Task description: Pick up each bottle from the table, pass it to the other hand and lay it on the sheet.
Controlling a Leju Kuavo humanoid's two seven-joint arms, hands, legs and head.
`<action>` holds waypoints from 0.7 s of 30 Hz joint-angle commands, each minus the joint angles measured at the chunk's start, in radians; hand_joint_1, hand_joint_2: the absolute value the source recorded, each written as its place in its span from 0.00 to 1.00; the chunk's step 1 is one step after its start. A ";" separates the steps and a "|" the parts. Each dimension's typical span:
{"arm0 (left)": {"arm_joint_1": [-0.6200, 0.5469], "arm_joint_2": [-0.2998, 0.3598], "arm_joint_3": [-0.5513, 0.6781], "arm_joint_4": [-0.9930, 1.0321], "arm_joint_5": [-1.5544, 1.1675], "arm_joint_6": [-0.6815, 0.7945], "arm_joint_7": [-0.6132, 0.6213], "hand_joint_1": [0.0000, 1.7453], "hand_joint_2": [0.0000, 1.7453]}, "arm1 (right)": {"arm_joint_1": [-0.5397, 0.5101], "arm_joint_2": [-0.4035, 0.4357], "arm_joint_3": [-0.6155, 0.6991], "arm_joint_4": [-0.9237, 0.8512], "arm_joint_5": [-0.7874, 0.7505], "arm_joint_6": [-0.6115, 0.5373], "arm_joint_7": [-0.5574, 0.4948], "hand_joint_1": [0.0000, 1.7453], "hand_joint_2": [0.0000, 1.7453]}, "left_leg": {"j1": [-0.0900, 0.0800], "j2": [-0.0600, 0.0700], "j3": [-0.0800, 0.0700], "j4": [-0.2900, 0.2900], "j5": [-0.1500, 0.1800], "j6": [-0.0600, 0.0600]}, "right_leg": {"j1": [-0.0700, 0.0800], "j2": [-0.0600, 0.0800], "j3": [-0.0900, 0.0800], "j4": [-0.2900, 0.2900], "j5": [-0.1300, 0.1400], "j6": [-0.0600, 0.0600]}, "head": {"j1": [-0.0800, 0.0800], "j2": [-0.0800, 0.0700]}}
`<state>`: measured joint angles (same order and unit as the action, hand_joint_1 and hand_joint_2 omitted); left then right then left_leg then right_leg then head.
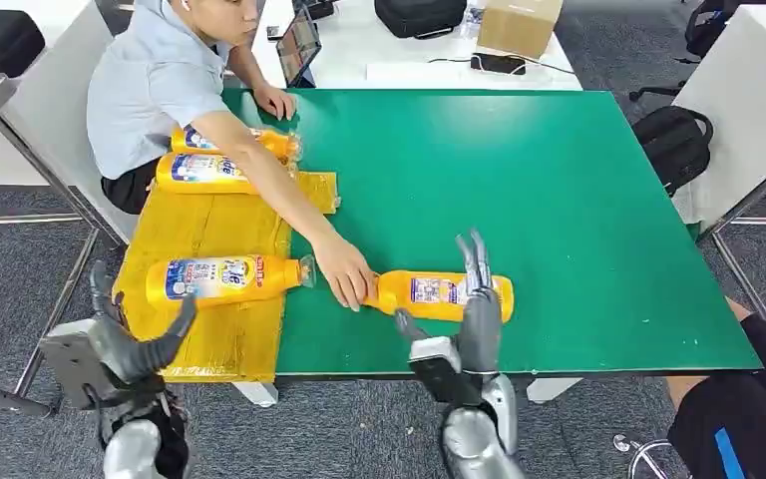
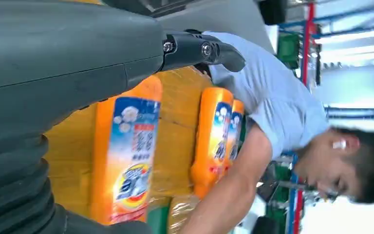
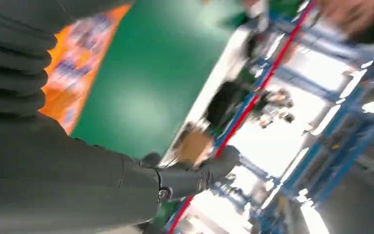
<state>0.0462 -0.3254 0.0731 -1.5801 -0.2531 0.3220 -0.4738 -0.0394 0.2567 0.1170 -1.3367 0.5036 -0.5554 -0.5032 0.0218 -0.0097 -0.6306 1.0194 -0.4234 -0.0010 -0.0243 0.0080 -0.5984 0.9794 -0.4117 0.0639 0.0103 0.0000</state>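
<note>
The grey ribbed right hand [image 3: 126, 180] hangs above the flat green tabletop [image 3: 151, 83], holding nothing, its thumb out; a blurred orange labelled plastic bottle [image 3: 75, 63] lies beside it.

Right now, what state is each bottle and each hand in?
Bottle on green mat: lying flat, person's hand at its cap end.
Three bottles on yellow sheet: lying down.
Left hand: open, empty, by the sheet.
Right hand: open, over the mat bottle.

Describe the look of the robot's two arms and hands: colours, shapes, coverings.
Both arms are silver metal with rounded forearm shells. The left hand and the right hand are dark grey, with slim dark fingers and a boxy grey wrist block. In the wrist views, a grey ribbed cover sits behind each thick thumb.
</note>
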 commanded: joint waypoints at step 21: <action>0.031 0.056 -0.152 0.034 -0.075 -0.099 0.106 0.00 1.00 | -0.281 -0.204 -0.061 0.599 0.852 0.030 0.468 0.00 1.00 | 0.000 0.005 0.007 -0.002 -0.001 0.002 | 0.001 0.002 0.006 -0.001 0.000 -0.003 | 0.000 0.000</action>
<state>0.1108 -0.2895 -0.0732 -1.6026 -0.3239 0.2426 -0.3880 -0.1544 0.0896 0.0191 -1.0036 1.3020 -0.5306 -0.0645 0.0220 -0.0088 -0.6302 1.0195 -0.4236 -0.0007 -0.0240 0.0081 -0.5976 0.9797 -0.4112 0.0642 0.0099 0.0000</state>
